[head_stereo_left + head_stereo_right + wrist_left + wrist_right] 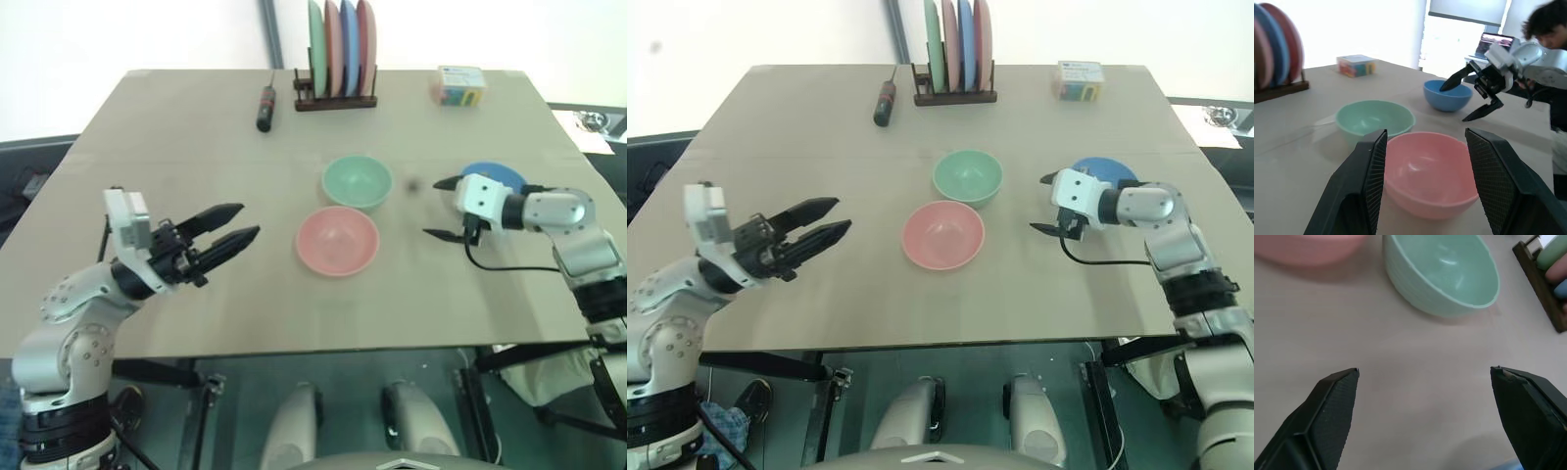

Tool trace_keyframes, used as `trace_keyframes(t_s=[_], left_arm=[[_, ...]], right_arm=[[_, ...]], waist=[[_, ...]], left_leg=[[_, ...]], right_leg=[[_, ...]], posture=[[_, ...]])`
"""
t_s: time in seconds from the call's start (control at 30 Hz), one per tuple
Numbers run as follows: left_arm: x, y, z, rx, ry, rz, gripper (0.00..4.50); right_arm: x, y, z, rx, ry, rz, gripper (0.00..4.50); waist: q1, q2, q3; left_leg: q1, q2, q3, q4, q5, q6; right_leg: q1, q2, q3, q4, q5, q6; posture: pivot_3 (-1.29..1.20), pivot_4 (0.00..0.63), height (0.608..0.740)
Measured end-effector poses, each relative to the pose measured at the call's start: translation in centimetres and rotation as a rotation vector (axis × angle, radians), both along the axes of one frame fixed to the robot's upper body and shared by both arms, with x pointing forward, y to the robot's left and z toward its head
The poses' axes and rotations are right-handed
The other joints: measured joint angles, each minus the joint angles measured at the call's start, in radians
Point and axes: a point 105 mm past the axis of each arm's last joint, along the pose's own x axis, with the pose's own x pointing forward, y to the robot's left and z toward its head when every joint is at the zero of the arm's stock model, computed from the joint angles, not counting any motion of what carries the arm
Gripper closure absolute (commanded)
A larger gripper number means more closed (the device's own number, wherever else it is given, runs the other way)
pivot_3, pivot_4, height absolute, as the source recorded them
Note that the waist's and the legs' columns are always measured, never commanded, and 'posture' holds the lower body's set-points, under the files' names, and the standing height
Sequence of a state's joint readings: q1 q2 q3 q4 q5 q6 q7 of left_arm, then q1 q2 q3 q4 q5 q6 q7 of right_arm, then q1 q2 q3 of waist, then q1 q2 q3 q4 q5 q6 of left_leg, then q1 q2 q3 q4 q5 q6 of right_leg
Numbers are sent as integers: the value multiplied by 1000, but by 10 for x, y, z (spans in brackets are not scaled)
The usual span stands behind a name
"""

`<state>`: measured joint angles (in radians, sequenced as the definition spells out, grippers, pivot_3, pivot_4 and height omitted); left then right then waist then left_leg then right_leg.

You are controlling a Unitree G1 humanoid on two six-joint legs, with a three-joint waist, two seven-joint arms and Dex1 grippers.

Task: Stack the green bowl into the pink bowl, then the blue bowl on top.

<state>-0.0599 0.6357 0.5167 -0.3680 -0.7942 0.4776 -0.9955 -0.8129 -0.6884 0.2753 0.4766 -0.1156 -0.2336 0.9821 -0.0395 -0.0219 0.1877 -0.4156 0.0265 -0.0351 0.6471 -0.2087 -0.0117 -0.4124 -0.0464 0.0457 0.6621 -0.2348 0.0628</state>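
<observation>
R gripper point(438, 208) jaws wide, facing green bowl point(358, 182); L gripper point(231, 224) level.

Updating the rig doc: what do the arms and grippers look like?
Both arms are silver-grey jointed segments with dark joints. Left gripper and right gripper each have two tapered black fingers with textured pads, behind them a white boxy wrist module. A black cable loops under the right forearm.

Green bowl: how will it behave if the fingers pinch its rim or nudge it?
The small round mint-green plastic bowl looks thin-walled, so probably light and stiff. Its smooth, glossy surface could slip in a rim pinch. It stands upright on the bare tan tabletop, so a nudge would likely slide it, not tip it.
</observation>
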Motion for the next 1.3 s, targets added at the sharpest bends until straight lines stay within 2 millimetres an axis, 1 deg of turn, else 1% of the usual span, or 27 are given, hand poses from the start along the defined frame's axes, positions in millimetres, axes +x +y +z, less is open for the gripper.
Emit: trace_keyframes(t_s=[0.07, 0.17, 0.27, 0.4, 0.53, 0.63, 0.67, 0.7, 0.77, 0.83, 0.87, 0.9, 0.93, 0.97, 1.0, 1.13, 1.2, 1.3], left_arm=[[-8, 8, 6, -22, -23, 38, 1797], [-17, 17, 7, -34, -23, 83, 1797], [-26, 23, 0, -36, 3, 120, 1797], [-32, 27, -6, -33, 18, 147, 1797], [-35, 30, -10, -23, 24, 168, 1797], [-37, 31, -14, -14, 26, 178, 1797], [-37, 31, -16, -11, 30, 179, 1709], [-37, 30, -17, -12, 34, 178, 1709], [-37, 30, -18, -13, 36, 180, 1709], [-37, 30, -18, -12, 31, 181, 1709], [-37, 30, -18, -12, 30, 182, 1709], [-37, 29, -17, -11, 27, 184, 1709], [-37, 29, -17, -10, 27, 183, 1709], [-37, 28, -18, -10, 28, 181, 1709], [-37, 28, -18, -10, 29, 180, 1709], [-36, 23, -21, -13, 40, 159, 1709], [-35, 22, -19, -12, 31, 153, 1709], [-33, 21, -15, -12, 14, 144, 1709]], right_arm=[[10, 10, 6, -73, -72, 49, 0], [19, 24, 6, -127, -125, 100, 0], [21, 44, 0, -161, -134, 181, 0], [19, 67, -5, -194, -138, 271, 0], [23, 85, -7, -240, -146, 296, 0], [31, 100, -10, -297, -186, 280, 0], [32, 102, -10, -306, -193, 276, 520], [34, 106, -10, -318, -207, 273, 654], [35, 112, -11, -336, -224, 275, 1579], [34, 113, -17, -358, -220, 282, 2272], [34, 113, -19, -364, -215, 283, 2703], [34, 111, -22, -376, -206, 284, 3287], [34, 111, -23, -379, -204, 286, 3589], [34, 110, -24, -383, -201, 288, 4090], [33, 110, -24, -385, -199, 288, 4418], [31, 109, -25, -395, -192, 310, 4418], [29, 109, -24, -386, -191, 327, 4418], [28, 109, -12, -338, -214, 344, 4418]], waist=[[0, 0, 0], [-1, 0, 0], [-4, 0, 0], [-2, 0, 0], [-5, 0, 0], [-5, 0, 0], [-5, 0, 0], [-4, 0, 0], [-2, 0, 0], [-2, 0, 0], [-2, 0, 0], [-3, 0, 0], [-4, 0, 0], [-5, 0, 0], [-5, 0, 0], [-6, 0, 0], [-6, 0, 0], [-4, 0, 0]], left_leg=[[0, 0, 0, 0, 0, 0], [0, 0, 0, -1, 0, 0], [1, 0, 0, -2, 0, 0], [1, 0, 0, -2, 0, 0], [2, 0, 0, -3, 0, 0], [2, 0, 0, -4, 0, 0], [2, 0, 1, -4, 0, 0], [1, 0, 0, -4, 0, 0], [1, 0, 0, -4, 0, 0], [1, 0, 0, -4, 0, 0], [1, 0, 0, -4, 0, 0], [1, 0, 0, -5, 0, 0], [1, 0, 0, -5, 0, 0], [2, 0, 0, -5, 0, 0], [2, 0, 0, -6, 0, 0], [2, 0, 0, -6, 0, 0], [2, 0, 0, -6, 0, 0], [2, 0, 0, -6, 0, 0]], right_leg=[[0, 0, 0, 0, 0, 0], [0, 0, 0, -1, 0, 0], [0, 0, 1, 0, 0, -1], [0, 0, 0, 0, -1, -3], [0, 0, 1, 0, -1, -4], [-1, 0, 1, 0, -2, -4], [-1, 0, 1, 0, -2, -4], [-1, 0, 1, 0, -2, -4], [-1, 0, 1, 0, -2, -4], [-1, 0, 1, -1, -2, -5], [-1, 0, 1, 0, -2, -5], [-2, 0, 1, 0, -2, -4], [-2, 0, 1, 0, -2, -4], [-2, 0, 1, 0, -2, -4], [-2, 0, 1, 0, -2, -4], [-2, 0, 1, 0, -2, -4], [-2, 0, 1, 0, -1, -4], [-2, 0, 1, 0, -1, -3]], posture=[[0, 150, 740], [0, 150, 740], [0, 150, 740], [0, 150, 740], [0, 150, 740], [0, 150, 740], [0, 150, 740], [0, 150, 740], [0, 150, 740], [0, 150, 740], [0, 150, 740], [0, 150, 740], [0, 150, 740], [0, 150, 740], [0, 150, 740], [0, 150, 740], [0, 150, 740], [0, 150, 740]])
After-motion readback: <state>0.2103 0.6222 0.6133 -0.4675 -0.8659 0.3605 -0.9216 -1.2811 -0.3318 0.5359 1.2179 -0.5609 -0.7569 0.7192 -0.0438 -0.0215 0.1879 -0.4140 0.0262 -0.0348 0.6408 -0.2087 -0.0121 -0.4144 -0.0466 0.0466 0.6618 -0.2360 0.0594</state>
